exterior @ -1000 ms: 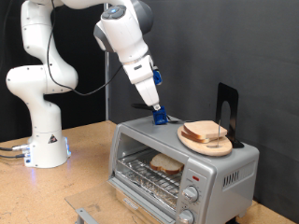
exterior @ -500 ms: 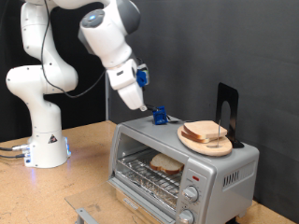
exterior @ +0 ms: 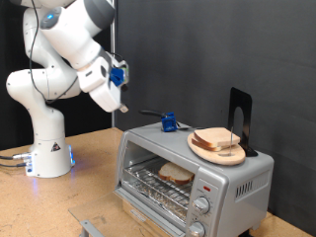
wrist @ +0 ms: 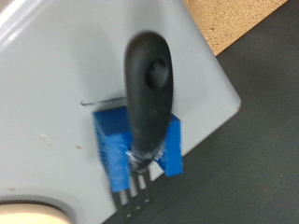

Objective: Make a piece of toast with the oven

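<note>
The silver oven (exterior: 237, 183) stands at the exterior view's lower right. One slice of toast (exterior: 176, 175) lies on the wire rack inside it. Two more slices lie stacked on a round wooden plate (exterior: 202, 150) on the oven's top. A black-handled fork (exterior: 150, 114) rests in a blue holder (exterior: 169, 123) on the oven's top; the wrist view shows the handle (wrist: 149, 84) and holder (wrist: 140, 159) from above. My gripper (exterior: 121, 102) hangs in the air to the left of the oven, holding nothing. Its fingers do not show in the wrist view.
A black upright stand (exterior: 239, 117) sits at the back right of the oven's top. The robot's white base (exterior: 47, 148) stands on the wooden table (exterior: 89, 197) at the left. The grey handle of the oven's open glass door is at the front.
My gripper has lifted away from the blue holder on the oven's top and swung up and to the exterior view's left. The fork and holder stay where they were.
</note>
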`<act>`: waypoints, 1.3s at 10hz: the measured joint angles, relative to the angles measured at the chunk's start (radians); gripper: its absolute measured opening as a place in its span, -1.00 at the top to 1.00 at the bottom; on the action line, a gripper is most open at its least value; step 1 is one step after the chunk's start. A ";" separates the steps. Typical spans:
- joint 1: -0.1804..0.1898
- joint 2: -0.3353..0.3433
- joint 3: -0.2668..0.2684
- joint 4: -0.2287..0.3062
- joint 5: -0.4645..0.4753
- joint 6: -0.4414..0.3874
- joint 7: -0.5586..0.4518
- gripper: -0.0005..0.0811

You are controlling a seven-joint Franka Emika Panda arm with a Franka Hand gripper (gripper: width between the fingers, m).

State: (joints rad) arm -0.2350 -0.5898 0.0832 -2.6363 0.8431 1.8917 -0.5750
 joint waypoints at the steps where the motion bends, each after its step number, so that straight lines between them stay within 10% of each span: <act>1: -0.022 -0.026 -0.024 -0.016 -0.021 -0.001 -0.010 -0.99; 6: -0.090 -0.093 -0.128 -0.038 -0.154 -0.111 -0.079 -0.99; 13: -0.176 -0.008 -0.163 -0.074 -0.004 0.113 0.239 -0.99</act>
State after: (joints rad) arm -0.4110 -0.5977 -0.0797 -2.7101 0.8392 2.0045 -0.3358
